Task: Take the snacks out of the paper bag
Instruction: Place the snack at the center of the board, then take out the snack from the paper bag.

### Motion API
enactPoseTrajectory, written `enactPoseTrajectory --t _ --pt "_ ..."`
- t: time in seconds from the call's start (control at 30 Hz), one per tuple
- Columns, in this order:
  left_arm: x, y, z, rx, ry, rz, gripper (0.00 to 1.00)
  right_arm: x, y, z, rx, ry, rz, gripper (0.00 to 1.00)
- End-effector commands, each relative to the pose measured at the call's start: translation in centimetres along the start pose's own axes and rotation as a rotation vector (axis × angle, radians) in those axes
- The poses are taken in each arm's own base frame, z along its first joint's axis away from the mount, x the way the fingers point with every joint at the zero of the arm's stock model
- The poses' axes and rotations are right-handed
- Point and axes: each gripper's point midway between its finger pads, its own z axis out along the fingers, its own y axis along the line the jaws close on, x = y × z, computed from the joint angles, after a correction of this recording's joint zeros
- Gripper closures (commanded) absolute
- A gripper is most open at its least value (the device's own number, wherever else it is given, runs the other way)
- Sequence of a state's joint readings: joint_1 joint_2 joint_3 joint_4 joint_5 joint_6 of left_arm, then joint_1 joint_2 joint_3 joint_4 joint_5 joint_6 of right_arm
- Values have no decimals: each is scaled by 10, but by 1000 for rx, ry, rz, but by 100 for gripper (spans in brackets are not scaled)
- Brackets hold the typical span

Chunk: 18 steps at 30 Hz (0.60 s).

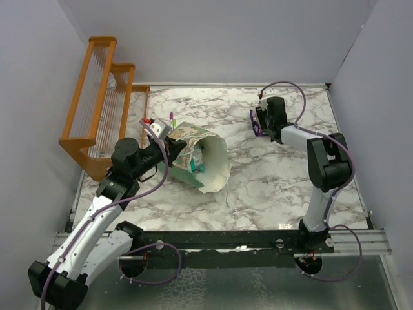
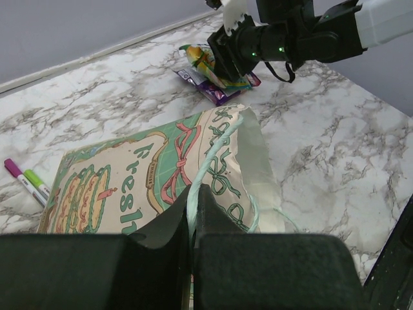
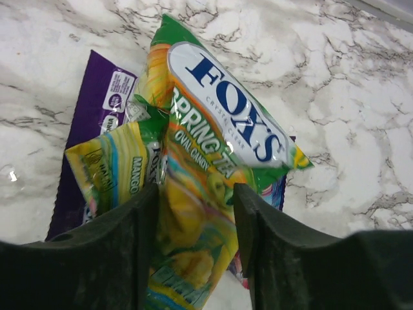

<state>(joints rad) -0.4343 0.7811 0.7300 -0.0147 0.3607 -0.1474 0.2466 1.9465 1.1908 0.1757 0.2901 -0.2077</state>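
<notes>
Left gripper [image 2: 193, 194] clamped on paper bag's mint-green cord handle; right gripper [image 3: 195, 194] half open, fingers flanking green foil snack packet [image 3: 219, 116] atop purple packet [image 3: 97, 103].

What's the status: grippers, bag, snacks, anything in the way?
Left gripper shut on paper bag handle. Right gripper straddling green candy packet over purple packet, grip unclear. Markers beside bag, not obstructing.

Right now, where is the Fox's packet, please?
The Fox's packet lies right of the bag in the top view, between the right gripper's fingers, atop a purple packet.
</notes>
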Motion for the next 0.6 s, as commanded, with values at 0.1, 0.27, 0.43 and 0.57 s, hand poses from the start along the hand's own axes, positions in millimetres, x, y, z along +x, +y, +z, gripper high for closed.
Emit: enactPoseTrajectory --t 0.1,0.27,0.43,0.57 --pt "-11 -13 -8 58 -93 20 100 -58 -7 -61 -115 -142 106 35" --pt "-4 -13 -5 67 -70 12 100 -63 -6 -93 -161 -193 147 22" --pt "3 -14 -2 80 -45 16 100 -69 39 -145 -368 -277 158 22" --pt "3 -14 -3 81 -55 35 100 -73 98 -214 -631 -419 102 23"
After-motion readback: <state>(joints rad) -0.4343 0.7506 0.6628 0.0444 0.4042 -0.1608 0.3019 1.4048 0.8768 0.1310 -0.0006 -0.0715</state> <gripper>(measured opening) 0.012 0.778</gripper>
